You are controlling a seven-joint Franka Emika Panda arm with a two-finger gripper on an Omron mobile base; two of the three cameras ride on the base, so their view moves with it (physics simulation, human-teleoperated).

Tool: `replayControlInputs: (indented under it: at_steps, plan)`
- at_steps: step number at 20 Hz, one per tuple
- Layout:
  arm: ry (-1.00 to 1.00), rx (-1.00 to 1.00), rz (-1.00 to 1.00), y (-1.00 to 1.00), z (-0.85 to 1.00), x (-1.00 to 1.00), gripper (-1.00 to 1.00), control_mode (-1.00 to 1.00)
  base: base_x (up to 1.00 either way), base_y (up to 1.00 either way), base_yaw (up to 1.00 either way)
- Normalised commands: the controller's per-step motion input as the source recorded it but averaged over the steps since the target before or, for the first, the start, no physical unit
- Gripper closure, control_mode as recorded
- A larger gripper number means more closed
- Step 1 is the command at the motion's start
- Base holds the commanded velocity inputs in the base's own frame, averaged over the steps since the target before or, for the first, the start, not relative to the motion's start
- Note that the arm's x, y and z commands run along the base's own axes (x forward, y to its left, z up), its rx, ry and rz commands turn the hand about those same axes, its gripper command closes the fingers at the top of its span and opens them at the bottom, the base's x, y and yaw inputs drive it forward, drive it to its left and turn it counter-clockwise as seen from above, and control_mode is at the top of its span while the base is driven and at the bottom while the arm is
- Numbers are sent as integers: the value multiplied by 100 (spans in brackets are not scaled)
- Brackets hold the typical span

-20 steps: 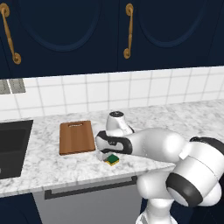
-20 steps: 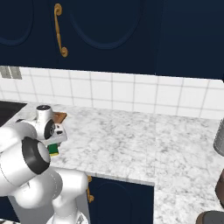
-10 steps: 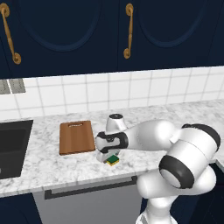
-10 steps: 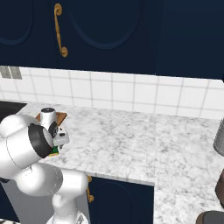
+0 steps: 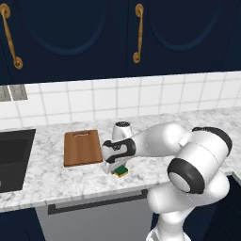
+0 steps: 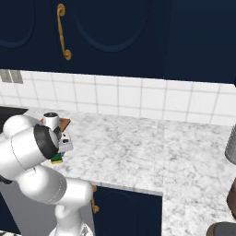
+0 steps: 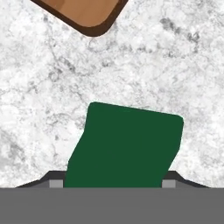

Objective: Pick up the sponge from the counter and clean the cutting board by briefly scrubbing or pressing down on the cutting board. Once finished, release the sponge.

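The sponge (image 5: 122,172) lies dark green side up on the white marble counter (image 5: 47,179), just off the right front corner of the brown cutting board (image 5: 83,147). My gripper (image 5: 117,166) is down over it, pointing at the counter. In the hand view the sponge (image 7: 127,144) sits between the two fingertips (image 7: 57,183), which press against its two sides, and a corner of the cutting board (image 7: 83,13) shows at the top. In the right base view the sponge (image 6: 56,159) peeks out under the hand, with the board (image 6: 64,122) behind.
A black sink basin (image 5: 12,157) is set into the counter left of the board. The counter's front edge runs close to the sponge. A grey ribbed object (image 6: 231,146) stands at the far right. Open marble stretches right of the arm.
The hand has come down over the sponge and its fingers have closed in against the sponge's sides. The arm's elbow has swung round. Sponge and board lie where they were.
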Motion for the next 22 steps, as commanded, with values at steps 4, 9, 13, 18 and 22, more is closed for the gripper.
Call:
replayControlInputs:
  at_steps: [4,9,13,18,22]
  plan:
    - [-6,0,-2,2,38,-23,100,-100,0,0,0]
    - [-14,0,-18,44,80,-21,100,-100,0,0,0]
    - [-12,1,-20,78,51,8,100,-100,0,0,0]
    - [-2,0,-18,81,3,46,100,-100,0,0,0]
    - [-1,0,-13,53,0,54,100,-100,0,0,0]
